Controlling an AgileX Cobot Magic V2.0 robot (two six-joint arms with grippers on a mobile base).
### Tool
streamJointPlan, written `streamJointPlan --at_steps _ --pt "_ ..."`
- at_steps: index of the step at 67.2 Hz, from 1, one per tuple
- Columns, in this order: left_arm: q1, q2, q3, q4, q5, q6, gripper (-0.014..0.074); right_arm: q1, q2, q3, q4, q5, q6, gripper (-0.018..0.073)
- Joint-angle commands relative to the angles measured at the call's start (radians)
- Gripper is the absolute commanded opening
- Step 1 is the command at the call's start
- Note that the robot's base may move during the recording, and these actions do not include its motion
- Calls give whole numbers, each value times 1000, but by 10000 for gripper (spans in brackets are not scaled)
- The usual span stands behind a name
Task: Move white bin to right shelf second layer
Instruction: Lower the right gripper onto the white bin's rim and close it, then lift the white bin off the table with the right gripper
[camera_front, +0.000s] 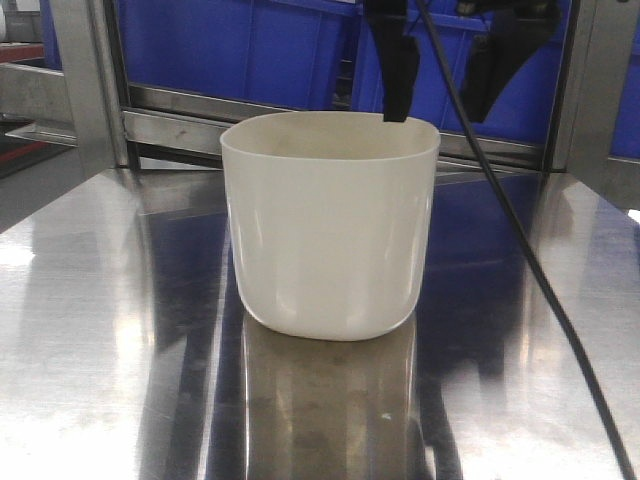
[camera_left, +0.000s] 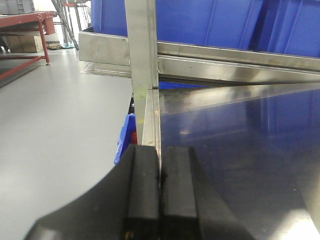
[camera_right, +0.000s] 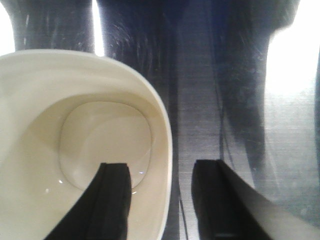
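Note:
The white bin (camera_front: 328, 230) stands upright and empty on the steel table (camera_front: 110, 330). My right gripper (camera_front: 438, 112) hangs open over the bin's back right corner. In the right wrist view the right gripper (camera_right: 161, 169) straddles the white bin's (camera_right: 75, 135) wall, with one finger inside the bin and the other outside over the table; neither pad presses the wall. My left gripper (camera_left: 160, 150) is shut with nothing in it, low at the table's left edge (camera_left: 151, 125). The right shelf second layer is out of view.
Blue crates (camera_front: 250, 45) sit on a steel shelf (camera_front: 180, 125) just behind the table, between upright posts (camera_front: 85, 80). A black cable (camera_front: 520, 240) runs across the table's right side. Grey floor (camera_left: 55, 130) and a red bench (camera_left: 22, 22) lie to the left.

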Motion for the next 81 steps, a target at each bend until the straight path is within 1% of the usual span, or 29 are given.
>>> streamJointPlan --at_steps 1,21,41,47,58,61,69,74,81 --pt "-4 -15 37 0 -87 -3 85 1 -23 -22 -18 -20 -13 398" --pt "-4 -15 37 0 -87 -3 85 -41 21 6 18 -40 -12 395" --pt "-4 -15 37 0 -87 -3 85 -50 21 57 40 -103 -12 389" --pt "-4 -15 37 0 -87 -3 85 -50 21 57 40 -121 -12 338" --pt "-4 -15 37 0 -87 -3 85 -50 21 57 39 -119 -12 171" --pt "-4 -15 37 0 -87 -3 85 -50 21 57 39 -119 -12 144" --pt "-4 -15 37 0 -87 -3 85 -50 21 57 39 -119 -12 81" --pt "-4 -15 37 0 -87 -3 85 -50 20 57 38 -118 -12 58" --pt "-4 -15 37 0 -87 -3 85 -50 3 57 23 -112 -16 57"
